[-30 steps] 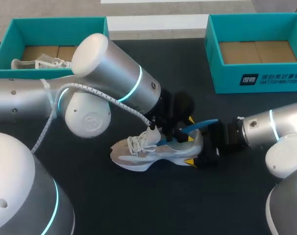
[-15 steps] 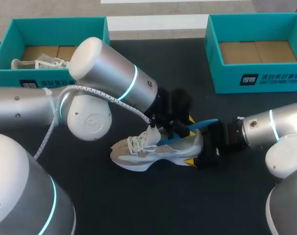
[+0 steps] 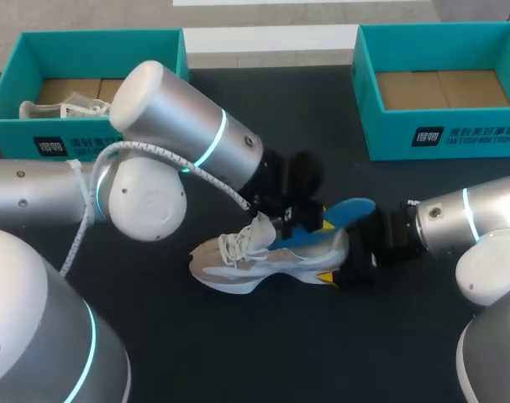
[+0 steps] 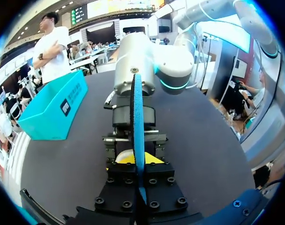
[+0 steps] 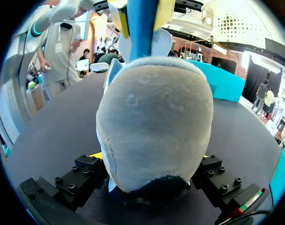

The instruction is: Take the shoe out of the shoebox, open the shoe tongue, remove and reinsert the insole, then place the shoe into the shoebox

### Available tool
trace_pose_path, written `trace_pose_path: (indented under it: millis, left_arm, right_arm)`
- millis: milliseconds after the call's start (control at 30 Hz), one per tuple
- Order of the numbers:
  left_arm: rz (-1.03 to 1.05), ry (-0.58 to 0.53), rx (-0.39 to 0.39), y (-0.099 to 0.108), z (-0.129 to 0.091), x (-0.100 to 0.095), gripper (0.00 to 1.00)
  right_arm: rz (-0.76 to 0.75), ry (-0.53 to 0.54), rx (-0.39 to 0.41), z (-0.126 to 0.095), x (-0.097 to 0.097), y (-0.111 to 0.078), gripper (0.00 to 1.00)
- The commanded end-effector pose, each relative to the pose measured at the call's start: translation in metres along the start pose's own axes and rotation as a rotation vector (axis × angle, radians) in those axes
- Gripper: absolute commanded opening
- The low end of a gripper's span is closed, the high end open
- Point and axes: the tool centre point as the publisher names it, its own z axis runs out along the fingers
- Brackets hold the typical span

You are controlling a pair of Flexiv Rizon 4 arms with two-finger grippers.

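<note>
Insole (image 3: 347, 211) is further out of the shoe (image 3: 255, 267) than a second ago, heel end raised. Shoe sits mid-table (image 3: 238, 353). Left gripper (image 3: 312, 222) pinches the insole; right gripper (image 3: 339, 259) clamps the heel. Insole's front is hidden behind the left gripper; right tips are mostly covered.

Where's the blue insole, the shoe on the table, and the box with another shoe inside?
insole (image 3: 349, 210), head view, the blue end sticking out
shoe (image 3: 255, 269), head view, its pale side below the laces
shoebox (image 3: 103, 35), head view, its far teal rim
</note>
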Motion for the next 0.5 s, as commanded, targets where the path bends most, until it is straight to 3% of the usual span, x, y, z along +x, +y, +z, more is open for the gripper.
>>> trace_pose_path:
  millis: [33,500]
  left_arm:
    - [0.019,0.059,0.059,-0.01,-0.031,-0.006,0.0]
    - [0.094,0.013,0.242,-0.101,-0.109,-0.032,0.0]
  right_arm:
    - [0.0,0.001,0.004,0.0,0.0,0.0,0.0]
    - [0.0,0.001,0.004,0.0,0.0,0.0,0.0]
